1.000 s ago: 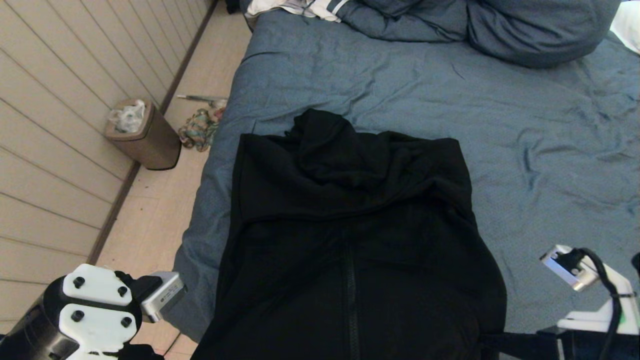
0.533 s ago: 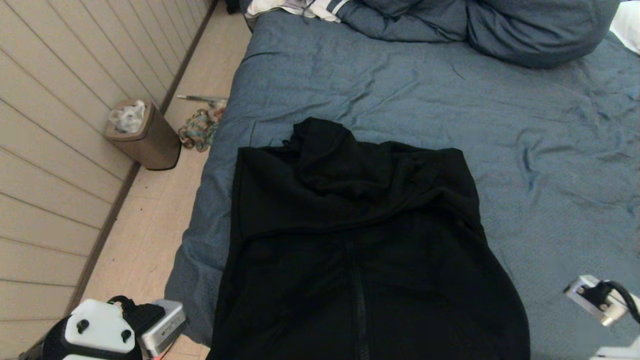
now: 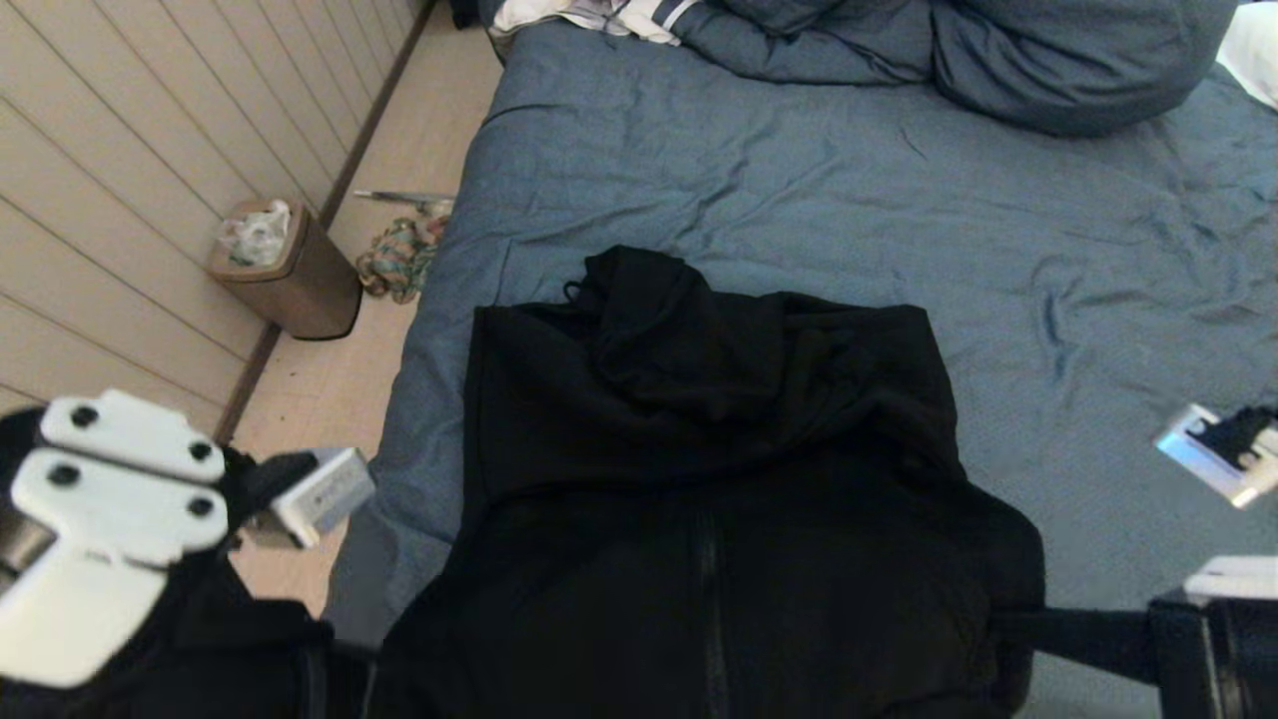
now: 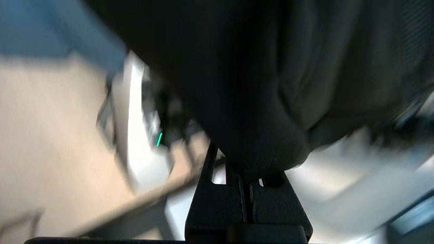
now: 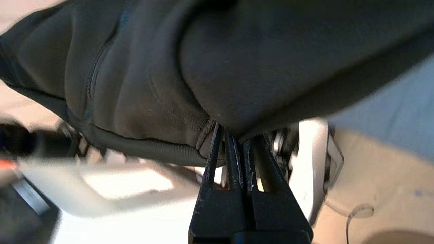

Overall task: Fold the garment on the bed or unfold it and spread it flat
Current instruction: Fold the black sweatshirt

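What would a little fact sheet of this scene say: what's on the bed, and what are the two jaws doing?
garment: black hoodie, front up, hood toward the pillows
bed: blue duvet, wrinkled
left gripper: jaws shut on the hoodie's bottom edge
right gripper: jaws shut on the hem
floor beside bed: brown bin, multicoloured rag

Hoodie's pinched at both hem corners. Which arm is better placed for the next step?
Neither alone. The left gripper and right gripper both have jaws clamped on the garment at the bed's near edge, so probably both move together.
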Controlling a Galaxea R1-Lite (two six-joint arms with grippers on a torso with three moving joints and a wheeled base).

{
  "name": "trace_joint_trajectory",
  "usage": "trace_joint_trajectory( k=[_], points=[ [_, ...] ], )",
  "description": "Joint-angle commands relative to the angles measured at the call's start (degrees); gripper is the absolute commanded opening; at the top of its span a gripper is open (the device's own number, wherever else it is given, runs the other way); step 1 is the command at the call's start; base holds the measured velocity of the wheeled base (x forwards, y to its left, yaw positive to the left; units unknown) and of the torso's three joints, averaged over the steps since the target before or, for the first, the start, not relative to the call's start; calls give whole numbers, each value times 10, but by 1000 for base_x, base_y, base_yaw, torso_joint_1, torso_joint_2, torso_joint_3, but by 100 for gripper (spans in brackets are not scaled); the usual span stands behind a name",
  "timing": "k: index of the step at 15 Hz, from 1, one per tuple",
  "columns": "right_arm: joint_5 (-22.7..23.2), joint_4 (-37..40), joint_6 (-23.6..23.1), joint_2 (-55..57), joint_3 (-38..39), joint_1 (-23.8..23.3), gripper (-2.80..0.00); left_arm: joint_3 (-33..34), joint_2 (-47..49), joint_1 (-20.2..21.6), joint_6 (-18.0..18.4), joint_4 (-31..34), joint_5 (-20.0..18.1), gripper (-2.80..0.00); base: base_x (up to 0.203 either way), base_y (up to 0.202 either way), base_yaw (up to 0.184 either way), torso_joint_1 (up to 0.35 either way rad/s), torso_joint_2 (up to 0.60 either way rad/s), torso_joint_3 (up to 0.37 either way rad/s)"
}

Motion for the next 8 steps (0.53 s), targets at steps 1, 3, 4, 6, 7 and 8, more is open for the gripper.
trace_joint_trajectory(
  k=[1, 3, 4, 6, 7, 8],
  points=[
    [1, 0, 0, 65, -46, -13, -280, -67, 31, 58, 17, 1, -9, -280, 0, 0, 0, 0, 0, 0],
    [2, -1, -1, 118, -82, -43, -280, -113, 65, 117, 48, 1, -52, -280, 0, 0, 0, 0, 0, 0],
    [3, -1, -2, 142, -92, -56, -280, -130, 79, 144, 57, 2, -76, -280, 0, 0, 0, 0, 0, 0],
    [4, -1, -1, 168, -99, -81, -280, -144, 96, 184, 71, 2, -102, -280, 0, 0, 0, 0, 0, 0],
    [4, -1, 1, 172, -100, -95, -280, -149, 103, 206, 79, 2, -111, -280, 0, 0, 0, 0, 0, 0],
    [6, -1, 2, 179, -104, -111, -280, -158, 112, 230, 85, 2, -122, -280, 0, 0, 0, 0, 0, 0]
  ],
)
